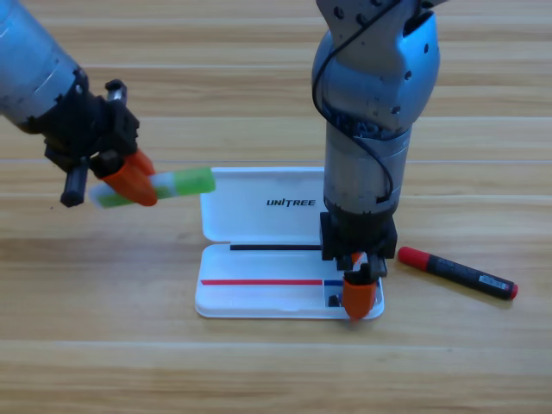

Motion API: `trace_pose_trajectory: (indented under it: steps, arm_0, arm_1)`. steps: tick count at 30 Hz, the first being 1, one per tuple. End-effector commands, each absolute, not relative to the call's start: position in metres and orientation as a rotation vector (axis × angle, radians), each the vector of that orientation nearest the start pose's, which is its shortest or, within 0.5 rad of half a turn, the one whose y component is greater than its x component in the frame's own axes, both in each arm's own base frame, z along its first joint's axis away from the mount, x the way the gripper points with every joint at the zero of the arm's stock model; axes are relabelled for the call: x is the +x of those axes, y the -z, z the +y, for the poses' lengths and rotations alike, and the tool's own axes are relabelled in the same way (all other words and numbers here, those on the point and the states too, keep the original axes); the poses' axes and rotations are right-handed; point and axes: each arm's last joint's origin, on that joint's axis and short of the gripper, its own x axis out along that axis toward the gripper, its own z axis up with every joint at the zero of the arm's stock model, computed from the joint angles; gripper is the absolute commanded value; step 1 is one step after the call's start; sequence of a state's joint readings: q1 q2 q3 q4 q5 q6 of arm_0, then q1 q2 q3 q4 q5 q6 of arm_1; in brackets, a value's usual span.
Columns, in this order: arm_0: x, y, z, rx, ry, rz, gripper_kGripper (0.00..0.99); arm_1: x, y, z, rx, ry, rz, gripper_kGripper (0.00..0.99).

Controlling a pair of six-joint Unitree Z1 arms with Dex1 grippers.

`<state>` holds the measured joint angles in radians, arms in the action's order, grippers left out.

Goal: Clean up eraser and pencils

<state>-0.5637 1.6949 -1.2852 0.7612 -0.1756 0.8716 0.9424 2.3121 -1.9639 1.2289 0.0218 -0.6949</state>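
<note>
A white case (259, 250) was seen lying open near the middle of the wooden table (103, 345), its lid bearing the printed word "UNITREE". The left gripper (129, 179) was held above the table to the left of the case, its orange jaws closed on a pale translucent pen with a bright green end (185, 183). That pen was carried roughly level, its green end pointing toward the case's lid and reaching just beside the lid's left edge.

The right gripper (358, 291) was pointed down into the right end of the case's lower tray. Its jaws were apart. A small dark object, probably the eraser (333, 301), was glimpsed in the tray just left of the orange tip, mostly hidden.

The black marker with red cap and red tip (457, 272) was left lying on the table to the right of the case, slightly slanted, apart from both grippers.
</note>
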Motion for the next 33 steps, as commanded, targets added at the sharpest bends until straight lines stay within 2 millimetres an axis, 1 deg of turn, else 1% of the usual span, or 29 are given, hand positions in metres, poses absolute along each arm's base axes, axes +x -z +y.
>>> trace_pose_trajectory:
  steps: [1,4,6,8,10,12,14,17,20,24,26,30,31,32,33]
  arm_0:
    - [0.25,-0.301,-0.194,1.015,1.179,0.844,0.0]
    - [0.244,-0.302,-0.204,1.042,1.188,0.84,0.0]
    - [0.24,-0.301,-0.212,1.061,1.196,0.839,0.0]
    - [0.237,-0.297,-0.22,1.082,1.203,0.843,0.0]
    - [0.235,-0.292,-0.228,1.1,1.209,0.853,0.0]
    - [0.233,-0.287,-0.236,1.117,1.216,0.864,0.0]
    - [0.232,-0.282,-0.244,1.135,1.217,0.877,0.0]
    - [0.23,-0.271,-0.257,1.164,1.22,0.899,0.0]
    - [0.231,-0.26,-0.27,1.18,1.22,0.919,0.0]
    - [0.236,-0.247,-0.288,1.188,1.224,0.935,0.0]
    - [0.239,-0.241,-0.295,1.188,1.225,0.942,0.0]
    - [0.249,-0.228,-0.307,1.185,1.222,0.961,0.0]
    - [0.251,-0.224,-0.309,1.183,1.221,0.965,0.0]
    - [0.253,-0.221,-0.311,1.183,1.22,0.969,0.0]
    - [0.254,-0.218,-0.312,1.183,1.221,0.971,0.0]
  arm_1:
    - [0.264,-0.228,0.363,-1.255,-1.269,1.214,0.81]
    - [0.253,-0.26,0.346,-1.225,-1.276,1.166,0.821]
    - [0.244,-0.283,0.328,-1.198,-1.276,1.137,0.821]
    - [0.236,-0.301,0.306,-1.173,-1.266,1.124,0.821]
    - [0.232,-0.31,0.286,-1.155,-1.247,1.132,0.822]
    - [0.235,-0.311,0.27,-1.141,-1.227,1.156,0.821]
    - [0.245,-0.303,0.257,-1.129,-1.205,1.179,0.821]
    - [0.267,-0.277,0.247,-1.122,-1.177,1.241,0.821]
    - [0.288,-0.246,0.245,-1.122,-1.167,1.309,0.819]
    - [0.309,-0.214,0.249,-1.131,-1.144,1.323,0.819]
    - [0.316,-0.201,0.25,-1.15,-1.133,1.322,0.818]
    - [0.324,-0.183,0.252,-1.155,-1.137,1.333,0.808]
    - [0.325,-0.179,0.253,-1.155,-1.141,1.339,0.758]
    - [0.327,-0.176,0.254,-1.158,-1.145,1.344,0.727]
    - [0.328,-0.172,0.254,-1.16,-1.145,1.35,0.726]
